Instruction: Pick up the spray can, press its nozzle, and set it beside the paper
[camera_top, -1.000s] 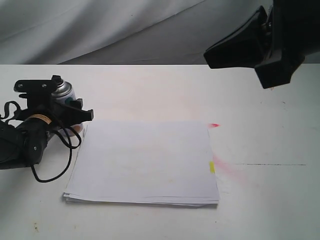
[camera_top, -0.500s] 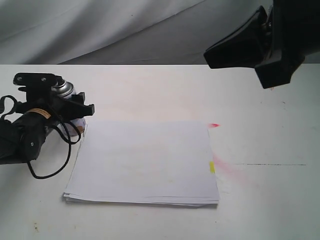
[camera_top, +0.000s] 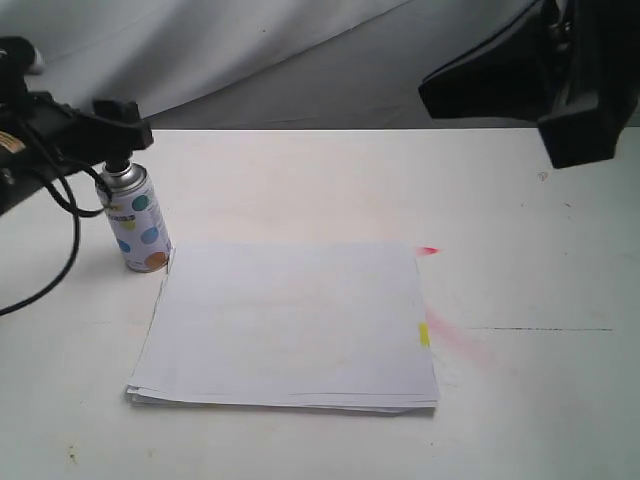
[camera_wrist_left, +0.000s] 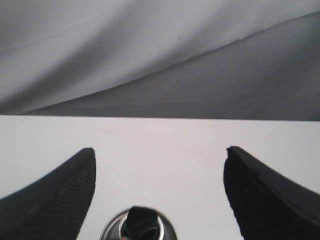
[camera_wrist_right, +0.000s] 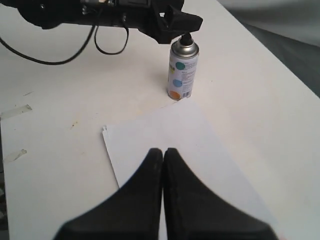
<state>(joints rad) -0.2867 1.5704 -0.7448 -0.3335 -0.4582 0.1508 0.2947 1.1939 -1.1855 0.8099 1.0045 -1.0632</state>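
The spray can (camera_top: 138, 222) stands upright on the white table, touching the far left corner of the paper (camera_top: 290, 320). It shows again in the right wrist view, spray can (camera_wrist_right: 182, 70) beside paper (camera_wrist_right: 170, 135). Its black nozzle (camera_wrist_left: 142, 224) sits below and between the fingers of my left gripper (camera_wrist_left: 160, 150), which is open and holds nothing. In the exterior view my left gripper (camera_top: 112, 130) hovers just above the can's top. My right gripper (camera_top: 470, 85) hangs high at the right, shut and empty (camera_wrist_right: 163, 151). A yellow mark (camera_top: 424, 335) sits on the paper's right edge.
A black cable (camera_top: 60, 250) loops down from the left arm over the table, left of the can. Red smudges (camera_top: 428, 250) and a thin dark line (camera_top: 540, 329) mark the table right of the paper. Grey cloth (camera_top: 250, 50) hangs behind. Tape scraps (camera_wrist_right: 15, 111) lie on the table.
My left gripper has let go of the spray can and risen above it. The can now stands free beside the paper. The right arm shifted slightly.
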